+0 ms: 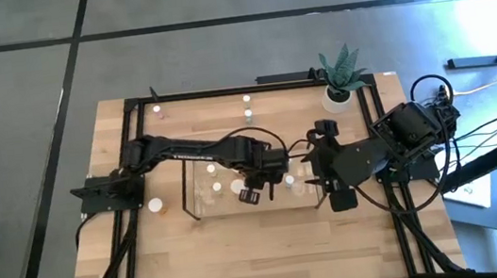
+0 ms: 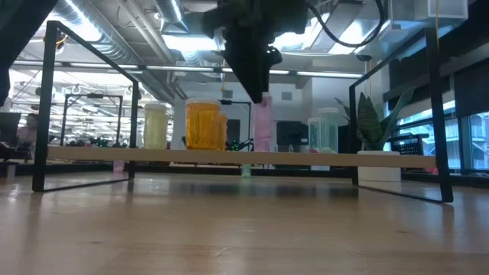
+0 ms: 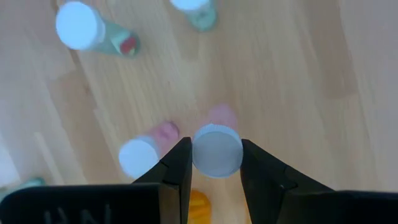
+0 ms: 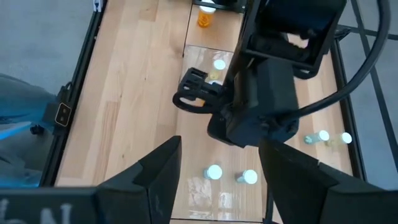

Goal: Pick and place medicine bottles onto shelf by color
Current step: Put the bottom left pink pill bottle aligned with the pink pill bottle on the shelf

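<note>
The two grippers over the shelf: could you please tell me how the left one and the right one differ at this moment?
The left gripper is shut on a pink bottle, gripping its white cap; the right gripper is open and holds nothing. In the low view the left gripper hangs straight down over the shelf, while the right gripper is out of sight. Both are dark and two-fingered.

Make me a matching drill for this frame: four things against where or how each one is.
Things:
1. left claw
2. right claw
3. plant pot
4. orange bottle

States:
A. open, holding nothing
B. far right corner of the table
C. closed on a pink bottle
D. standing on the shelf

Pairs: 1-C, 2-A, 3-B, 4-D
</note>
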### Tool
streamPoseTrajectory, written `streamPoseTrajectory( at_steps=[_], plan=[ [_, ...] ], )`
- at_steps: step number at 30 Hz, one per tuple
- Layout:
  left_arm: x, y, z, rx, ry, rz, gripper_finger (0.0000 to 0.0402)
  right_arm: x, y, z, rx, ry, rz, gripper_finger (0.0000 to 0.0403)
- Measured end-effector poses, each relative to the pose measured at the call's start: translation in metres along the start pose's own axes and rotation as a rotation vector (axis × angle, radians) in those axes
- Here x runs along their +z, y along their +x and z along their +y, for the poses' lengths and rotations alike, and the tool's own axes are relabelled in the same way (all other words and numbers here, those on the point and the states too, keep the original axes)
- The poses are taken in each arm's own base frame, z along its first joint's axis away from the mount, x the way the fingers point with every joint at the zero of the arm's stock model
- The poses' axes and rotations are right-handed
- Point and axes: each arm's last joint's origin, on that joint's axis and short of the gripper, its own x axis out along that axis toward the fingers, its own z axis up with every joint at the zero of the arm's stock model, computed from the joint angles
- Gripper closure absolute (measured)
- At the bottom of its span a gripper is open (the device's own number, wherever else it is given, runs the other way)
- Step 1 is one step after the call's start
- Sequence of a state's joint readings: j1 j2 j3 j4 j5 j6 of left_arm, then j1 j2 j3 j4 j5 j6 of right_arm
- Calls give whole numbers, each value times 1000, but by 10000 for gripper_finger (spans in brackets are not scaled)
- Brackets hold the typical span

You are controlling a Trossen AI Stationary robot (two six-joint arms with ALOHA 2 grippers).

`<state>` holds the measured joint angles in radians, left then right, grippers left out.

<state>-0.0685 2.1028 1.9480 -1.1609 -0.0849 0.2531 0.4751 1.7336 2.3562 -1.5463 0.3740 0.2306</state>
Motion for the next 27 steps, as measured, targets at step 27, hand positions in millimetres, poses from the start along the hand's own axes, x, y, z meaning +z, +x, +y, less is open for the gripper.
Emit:
streamPoseTrajectory(
  at_steps=[27],
  plan=[
    [4, 14, -9, -47, 29, 19, 306, -2, 1, 1, 22, -10, 24, 186]
  ],
)
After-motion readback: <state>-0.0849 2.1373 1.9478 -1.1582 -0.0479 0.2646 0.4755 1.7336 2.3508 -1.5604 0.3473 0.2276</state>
